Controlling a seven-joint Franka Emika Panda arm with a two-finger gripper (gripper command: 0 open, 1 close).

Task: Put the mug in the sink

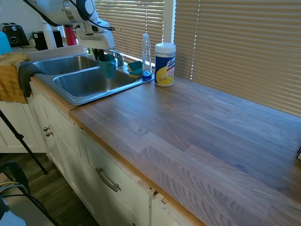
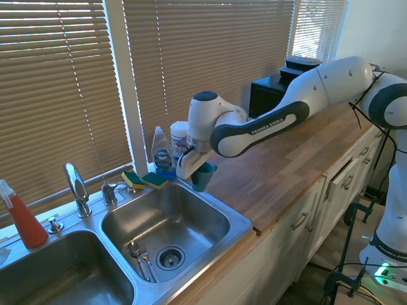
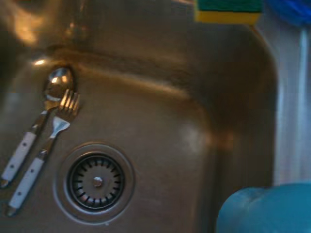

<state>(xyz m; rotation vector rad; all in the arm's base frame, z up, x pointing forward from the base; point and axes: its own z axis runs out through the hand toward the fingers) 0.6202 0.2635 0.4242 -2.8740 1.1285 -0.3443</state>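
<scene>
Mug-wise, the sink (image 2: 238, 223) is sitting below with its near basin open, and the white arm is reaching over that basin's rim. The gripper (image 2: 198, 166) is clamping the mug (image 2: 203, 176) by its top, holding it in the air over the basin's side next to the wooden counter. Risk — released from this height, the mug is likely to tip or knock the steel wall. A fork (image 3: 43, 151) and spoon (image 3: 35, 124) are lying beside the drain — landing on them could leave it tilted.
</scene>
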